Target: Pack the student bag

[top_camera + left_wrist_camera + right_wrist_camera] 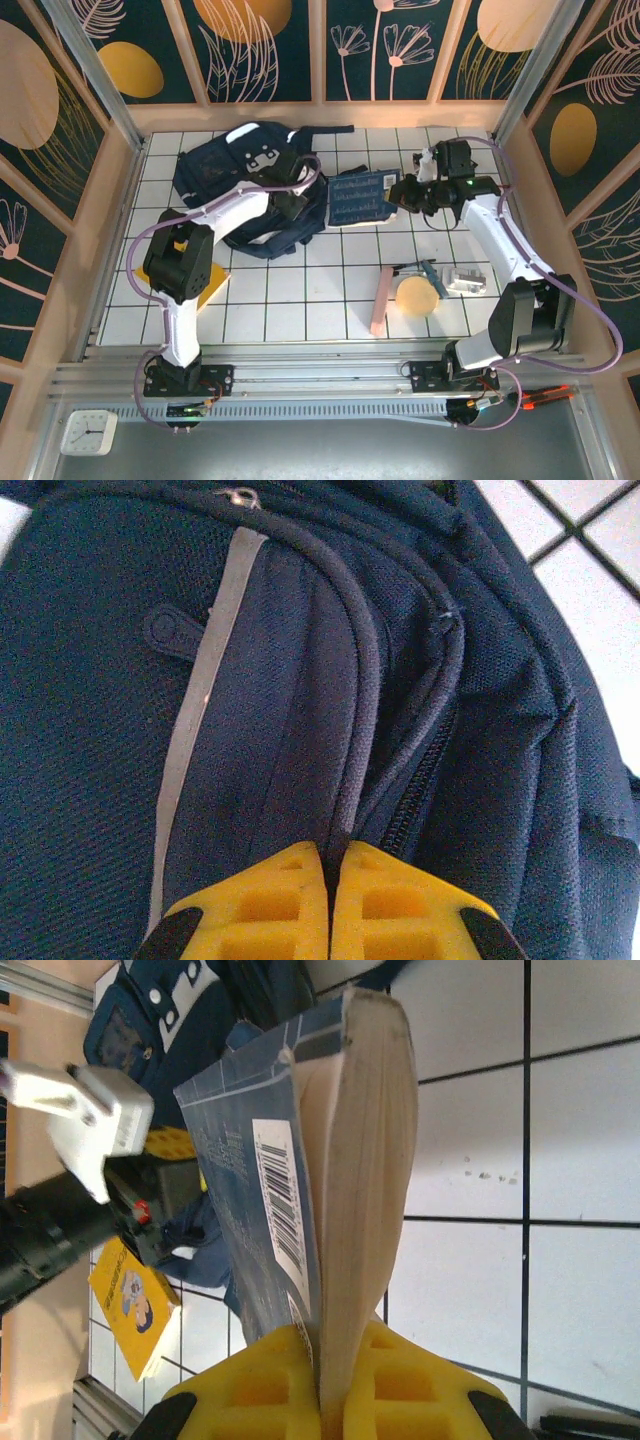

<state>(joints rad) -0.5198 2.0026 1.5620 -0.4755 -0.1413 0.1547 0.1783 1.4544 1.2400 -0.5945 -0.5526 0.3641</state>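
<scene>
My left claw (330,860) clamps the zip seam (405,795) of the student bag (215,168), while my right claw (330,1352) grips the blue book (358,198), lengthwise just right of it.

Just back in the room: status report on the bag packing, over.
Left claw shut on seam of student bag. Right claw shut on navy book, beside the bag. Left arm lies across bag.

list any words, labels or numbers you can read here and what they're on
Nothing here reads clearly enough to quote.
Barcode label on the navy book: digits too small.
Yellow booklet cover: cartoon figure, print blurred.
Round patch on the student bag: embossing unreadable.
Clock face: numerals too small.
</scene>
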